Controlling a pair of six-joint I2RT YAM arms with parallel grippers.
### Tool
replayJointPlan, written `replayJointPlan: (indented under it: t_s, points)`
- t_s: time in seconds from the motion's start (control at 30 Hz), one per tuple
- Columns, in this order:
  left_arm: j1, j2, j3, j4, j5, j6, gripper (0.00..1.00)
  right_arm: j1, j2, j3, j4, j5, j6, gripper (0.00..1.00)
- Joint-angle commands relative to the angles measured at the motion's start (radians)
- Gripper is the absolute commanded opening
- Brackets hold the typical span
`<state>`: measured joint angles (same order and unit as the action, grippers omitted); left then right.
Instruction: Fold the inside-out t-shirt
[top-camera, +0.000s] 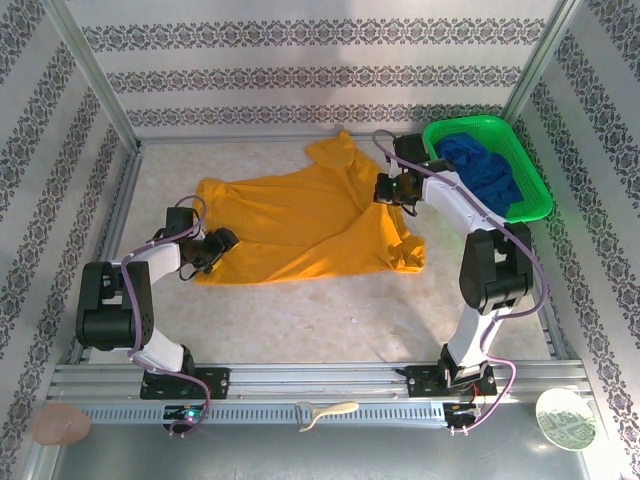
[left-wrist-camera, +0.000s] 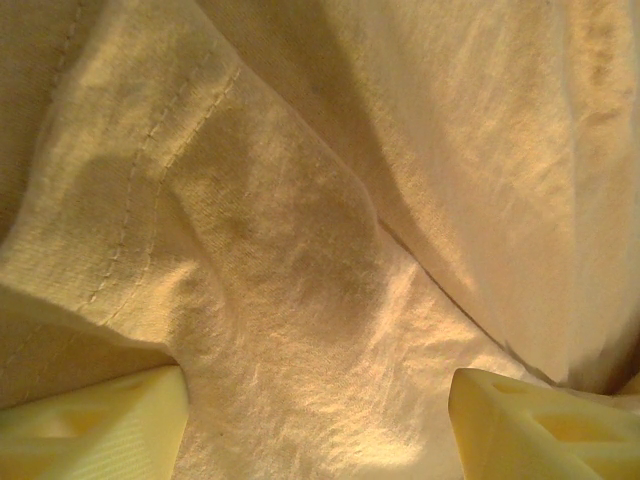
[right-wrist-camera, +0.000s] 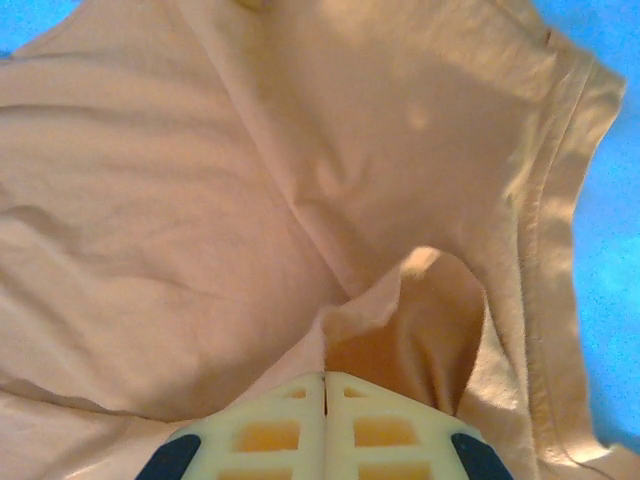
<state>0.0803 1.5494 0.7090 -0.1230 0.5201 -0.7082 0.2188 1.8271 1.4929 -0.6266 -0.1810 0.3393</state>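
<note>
Pinching raised fold of t-shirt (top-camera: 300, 225) right of frame centre, right gripper (top-camera: 384, 190) clamped together; left gripper (top-camera: 225, 243) fingers apart at shirt's lower-left edge, contact there hidden.

Count on inspection: one yellow t-shirt (top-camera: 300, 225). One green basket (top-camera: 538, 180). One blue garment (top-camera: 485, 170) inside it. Two robot arms: left arm (top-camera: 120, 300), right arm (top-camera: 490, 275). Two round items: pink disc (top-camera: 62, 424), pale disc (top-camera: 565, 418). One cream tool (top-camera: 325, 412).
</note>
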Motion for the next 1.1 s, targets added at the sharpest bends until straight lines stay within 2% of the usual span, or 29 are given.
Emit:
replayJointPlan:
  t_s: [0.0,0.17,0.2,0.23,0.27,0.3,0.43,0.63,0.83,1.07]
  points:
    - [0.004,0.012,-0.015,-0.01,-0.011,-0.001,0.7,0.016,0.081,0.07,-0.079,0.072,-0.058,0.0]
    - [0.005,0.018,-0.022,-0.005,-0.01,-0.002,0.7,0.051,0.186,0.169,-0.039,0.033,-0.064,0.0]
    - [0.004,0.018,-0.022,-0.004,-0.011,-0.003,0.7,0.065,0.201,0.183,-0.028,0.01,-0.076,0.11]
    - [0.005,0.018,-0.023,-0.005,-0.011,-0.005,0.7,0.084,0.217,0.206,-0.034,-0.005,-0.087,0.29]
    - [0.005,0.017,-0.024,-0.006,-0.011,-0.004,0.7,0.099,0.229,0.232,-0.049,-0.029,-0.098,0.37]
    - [0.005,0.017,-0.025,-0.005,-0.011,-0.005,0.7,0.109,0.231,0.243,-0.055,-0.041,-0.102,0.4]
    - [0.005,0.01,-0.022,-0.009,-0.011,-0.008,0.7,0.093,0.152,0.174,-0.033,0.002,-0.061,0.39]
    - [0.005,0.012,-0.011,-0.011,-0.005,-0.01,0.7,-0.012,0.075,0.022,-0.033,0.13,0.005,0.19]
    - [0.004,0.014,-0.003,-0.015,-0.004,-0.009,0.7,-0.024,0.108,-0.022,-0.031,0.21,-0.023,0.23]
    - [0.005,0.011,-0.009,-0.021,-0.009,-0.005,0.7,-0.018,0.157,0.004,-0.025,0.207,-0.02,0.28]
